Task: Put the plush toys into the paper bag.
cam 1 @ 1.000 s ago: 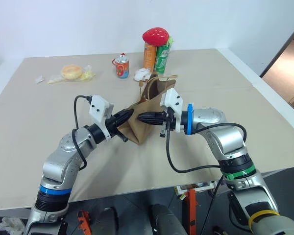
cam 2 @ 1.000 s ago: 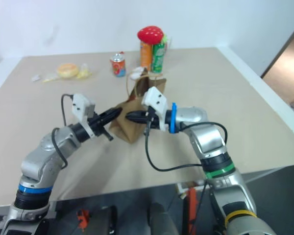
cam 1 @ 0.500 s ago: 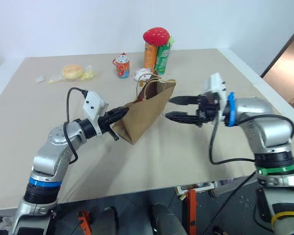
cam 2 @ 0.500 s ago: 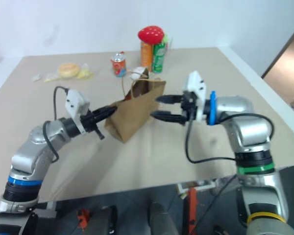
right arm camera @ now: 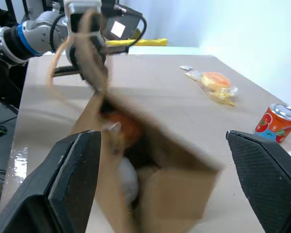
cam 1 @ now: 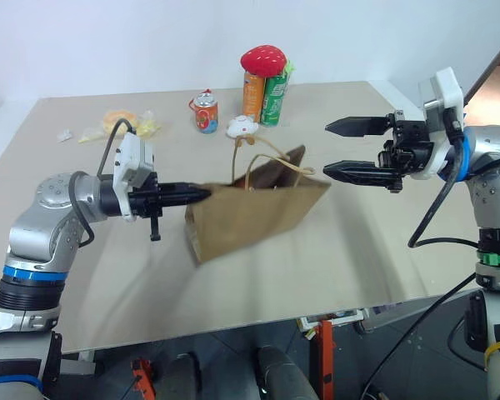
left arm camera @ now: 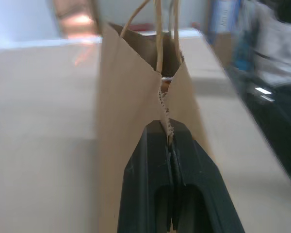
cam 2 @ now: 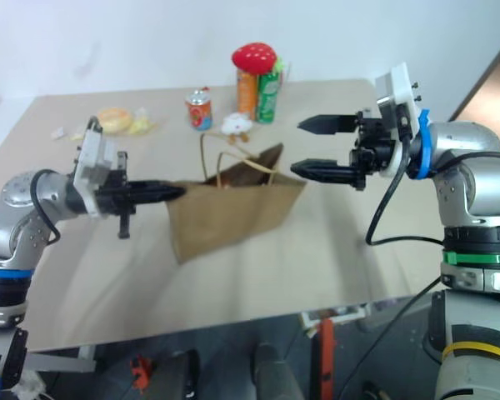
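Note:
The brown paper bag [cam 1: 254, 215] hangs tilted over the middle of the table, its cord handles [cam 1: 262, 158] sticking up. My left gripper [cam 1: 198, 193] is shut on the bag's left edge; the left wrist view shows its fingers [left arm camera: 150, 160] pinching the paper fold [left arm camera: 136, 87]. My right gripper [cam 1: 327, 147] is open, to the right of the bag and above it, apart from the paper. Looking into the bag's mouth from the right wrist, I see two plush toys, a reddish-brown one [right arm camera: 123, 127] and a pale one [right arm camera: 126, 180] beneath it.
At the back of the table [cam 1: 383, 250] stand a red can [cam 1: 206, 112] and an orange can [cam 1: 254, 93] beside a green can [cam 1: 276, 98], with a red strawberry-like cushion [cam 1: 263, 59] on top. A small white object [cam 1: 242, 126] lies beside them. A wrapped bun [cam 1: 121, 123] lies back left.
My right gripper opened, let go of the bag and swung up and to the right. My left gripper drew back to the left, and the bag swung round broadside.

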### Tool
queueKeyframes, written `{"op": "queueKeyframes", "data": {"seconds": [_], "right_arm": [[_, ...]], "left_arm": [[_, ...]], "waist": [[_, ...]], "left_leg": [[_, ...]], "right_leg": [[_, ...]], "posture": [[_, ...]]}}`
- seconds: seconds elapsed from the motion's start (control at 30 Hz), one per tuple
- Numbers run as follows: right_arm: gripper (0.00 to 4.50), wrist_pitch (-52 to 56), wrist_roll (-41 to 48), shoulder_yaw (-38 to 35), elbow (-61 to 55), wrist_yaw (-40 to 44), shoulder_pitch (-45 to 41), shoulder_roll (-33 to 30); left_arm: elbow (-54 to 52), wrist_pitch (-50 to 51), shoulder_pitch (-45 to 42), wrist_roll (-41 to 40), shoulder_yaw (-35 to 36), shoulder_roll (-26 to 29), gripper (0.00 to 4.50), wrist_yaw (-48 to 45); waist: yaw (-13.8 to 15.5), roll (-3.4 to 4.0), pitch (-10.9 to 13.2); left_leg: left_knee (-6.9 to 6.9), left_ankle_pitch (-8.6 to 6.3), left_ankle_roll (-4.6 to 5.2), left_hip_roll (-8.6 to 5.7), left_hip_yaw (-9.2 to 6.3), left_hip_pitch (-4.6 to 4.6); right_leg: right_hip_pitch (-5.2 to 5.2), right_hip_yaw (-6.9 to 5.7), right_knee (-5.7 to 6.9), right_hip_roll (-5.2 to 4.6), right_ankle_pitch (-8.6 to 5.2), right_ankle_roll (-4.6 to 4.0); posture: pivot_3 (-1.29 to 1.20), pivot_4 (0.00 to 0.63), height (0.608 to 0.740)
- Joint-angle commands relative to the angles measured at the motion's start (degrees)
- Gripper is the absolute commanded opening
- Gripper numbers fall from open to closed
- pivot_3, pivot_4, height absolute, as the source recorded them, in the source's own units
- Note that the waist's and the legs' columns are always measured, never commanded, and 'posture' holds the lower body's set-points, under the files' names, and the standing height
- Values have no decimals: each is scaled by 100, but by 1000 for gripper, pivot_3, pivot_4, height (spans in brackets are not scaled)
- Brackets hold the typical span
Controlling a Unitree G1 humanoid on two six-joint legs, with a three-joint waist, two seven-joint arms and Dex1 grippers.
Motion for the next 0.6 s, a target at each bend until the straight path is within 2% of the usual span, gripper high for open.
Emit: {"op": "queueKeyframes", "data": {"seconds": [0.03, 0.4, 0.6], "right_arm": [[4462, 265, 261, -177, -177, 161, -202, -205], [4462, 207, 169, 77, -428, 538, 113, -295], [4462, 129, 137, 99, -371, 526, 131, -273]], "left_arm": [[-298, -135, -15, -99, -98, 59, 0, -464], [235, -468, -531, 172, -229, -104, 0, -766], [-62, -323, -528, -29, -152, -166, 0, -707]], "waist": [[3, 0, 0], [11, 1, 0], [12, 2, 1]], "left_leg": [[-1, -1, 1, 0, 0, 0], [4, -1, 2, 2, 1, 2], [3, -2, 3, 2, 1, 2]], "right_leg": [[0, 0, 0, 0, -1, -1], [1, 0, 1, 1, -1, 0], [0, 0, 2, 1, -1, 0]], "posture": [[0, 150, 738], [0, 150, 738], [0, 150, 738]]}}
